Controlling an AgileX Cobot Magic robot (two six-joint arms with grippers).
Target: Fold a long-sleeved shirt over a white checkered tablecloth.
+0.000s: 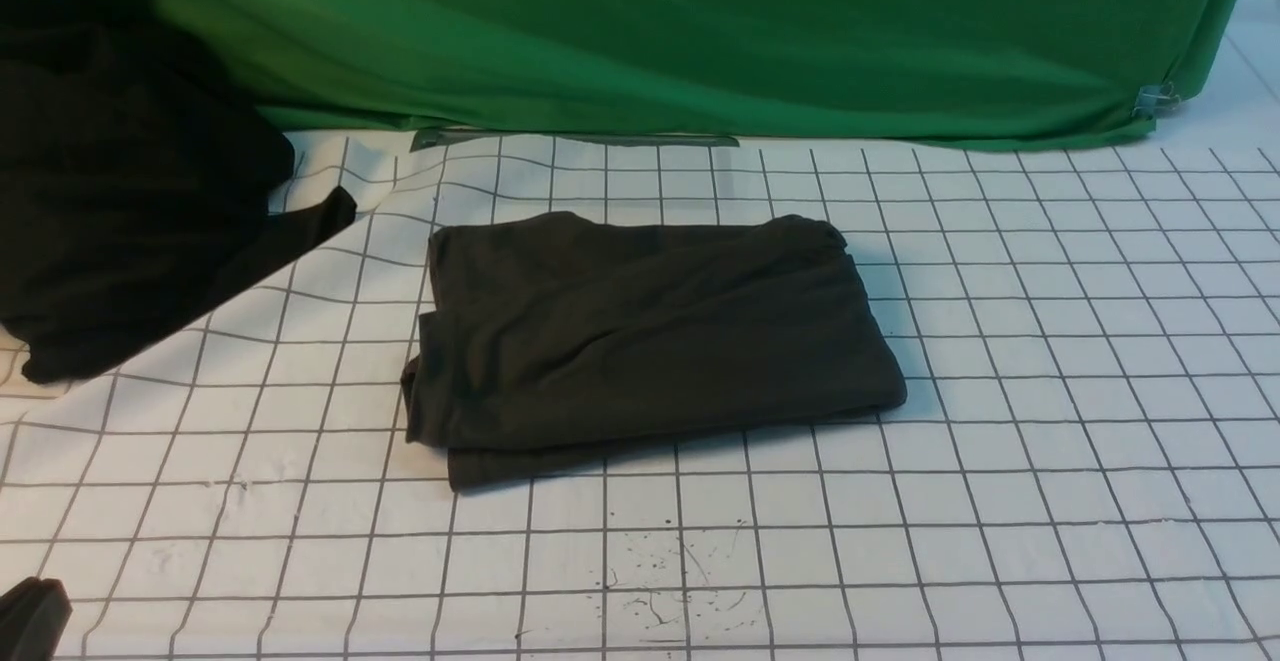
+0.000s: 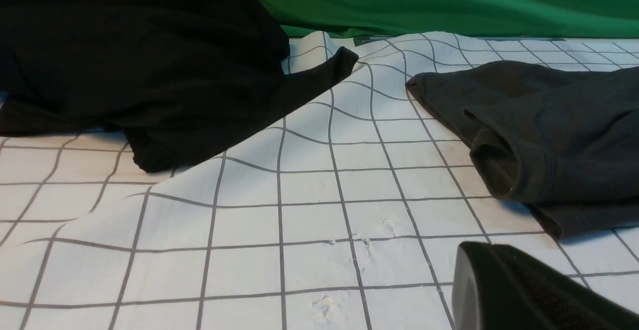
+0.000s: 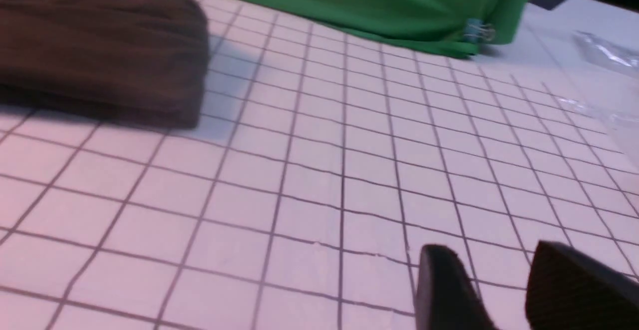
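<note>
The long-sleeved shirt (image 1: 650, 336) lies folded on the white checkered tablecloth (image 1: 1050, 421); left claw (image 2: 519, 290) pressed together, right claw (image 3: 504, 285) spread, both empty.

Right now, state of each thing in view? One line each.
long-sleeved shirt: folded into a compact rectangle, lying flat, not held.
white checkered tablecloth: spread out, rumpled near the black garment.
black garment: heaped, unfolded.
green sheet: draped, clipped at one corner.
left gripper: shut, empty.
right gripper: open, empty.
</note>
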